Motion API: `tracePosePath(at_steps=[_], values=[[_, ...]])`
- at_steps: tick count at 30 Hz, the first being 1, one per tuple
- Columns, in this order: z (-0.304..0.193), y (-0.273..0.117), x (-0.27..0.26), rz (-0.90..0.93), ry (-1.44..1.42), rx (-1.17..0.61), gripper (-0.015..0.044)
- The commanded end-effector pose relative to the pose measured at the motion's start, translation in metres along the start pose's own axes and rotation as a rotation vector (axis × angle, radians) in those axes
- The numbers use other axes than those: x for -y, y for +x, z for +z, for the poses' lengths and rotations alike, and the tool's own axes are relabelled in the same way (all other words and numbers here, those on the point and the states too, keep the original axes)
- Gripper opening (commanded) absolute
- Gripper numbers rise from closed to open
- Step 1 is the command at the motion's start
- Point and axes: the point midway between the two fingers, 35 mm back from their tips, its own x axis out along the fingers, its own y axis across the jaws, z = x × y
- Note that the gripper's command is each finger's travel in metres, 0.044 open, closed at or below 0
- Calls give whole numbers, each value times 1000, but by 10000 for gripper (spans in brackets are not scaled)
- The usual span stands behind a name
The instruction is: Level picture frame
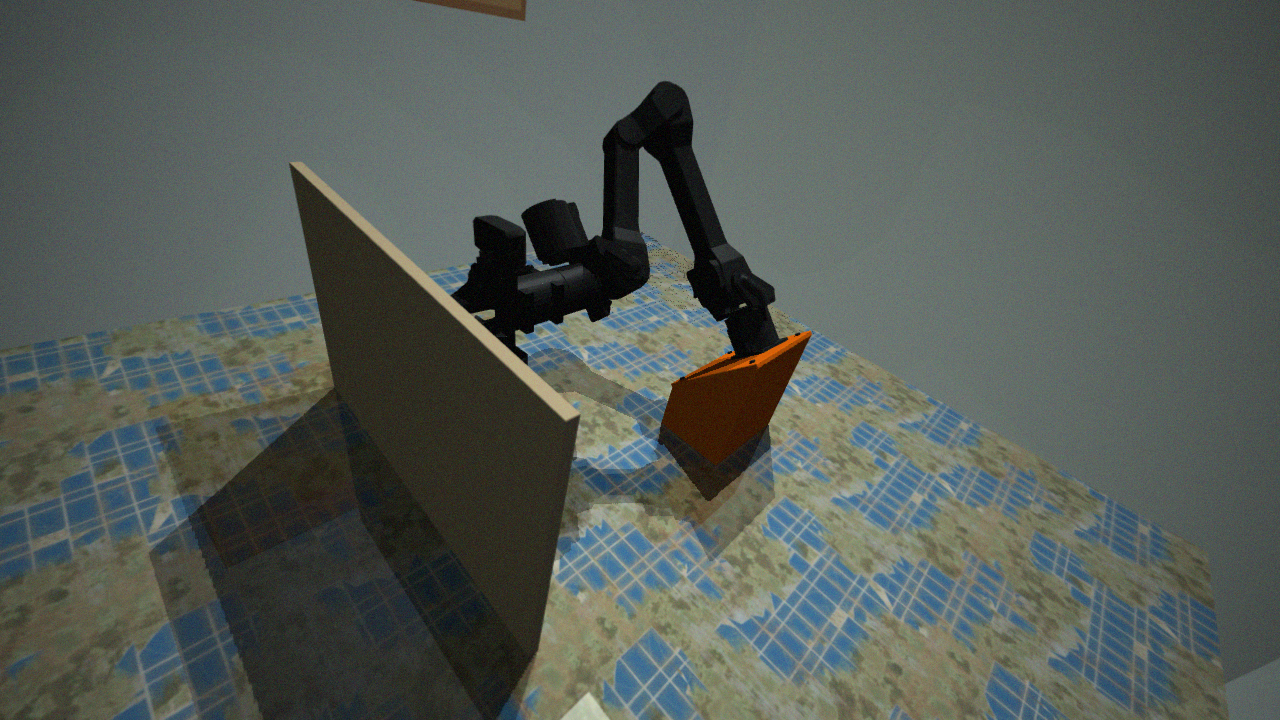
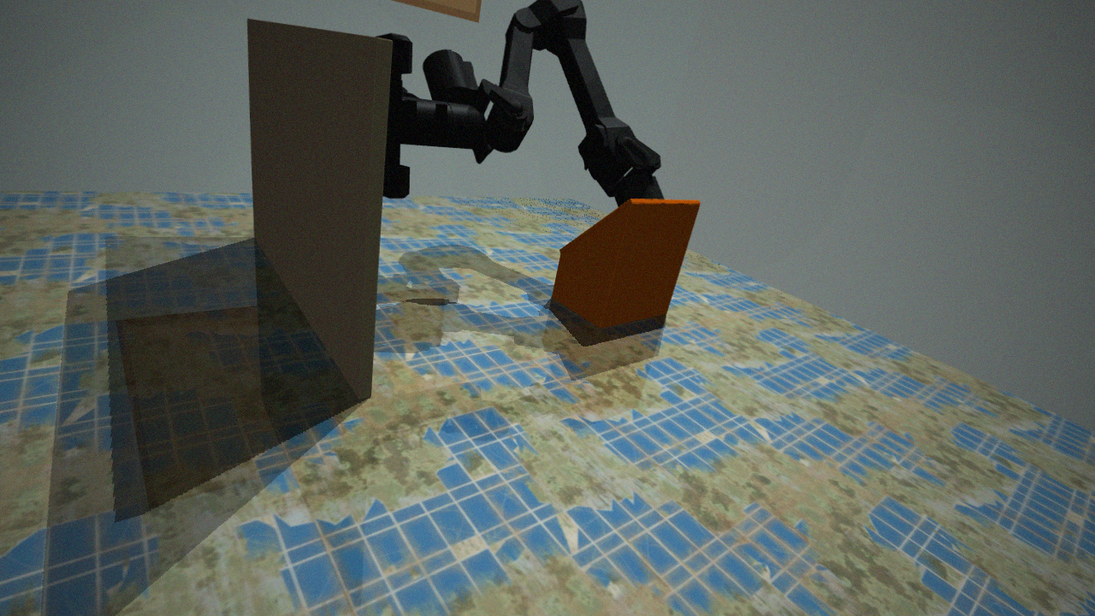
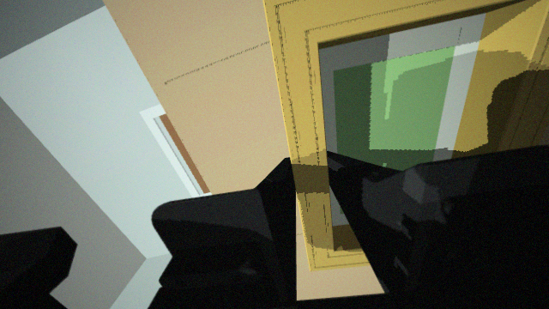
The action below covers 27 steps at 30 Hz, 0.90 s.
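And the end effector (image 3: 306,160) is clamped on the yellow picture frame (image 3: 306,107), which lies from twelve toward six o'clock against the tan board (image 3: 214,112) (image 1: 429,394) (image 2: 317,191)! Stiff, probably light; this side rail looks the right grip, squeezed gently.
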Motion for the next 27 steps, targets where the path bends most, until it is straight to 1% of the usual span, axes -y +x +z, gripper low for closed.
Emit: tracePosePath(at_steps=[1,27], values=[[-1,0,-2,9,-5,-3,0],[-2,0,2,9,-5,-3,0]])
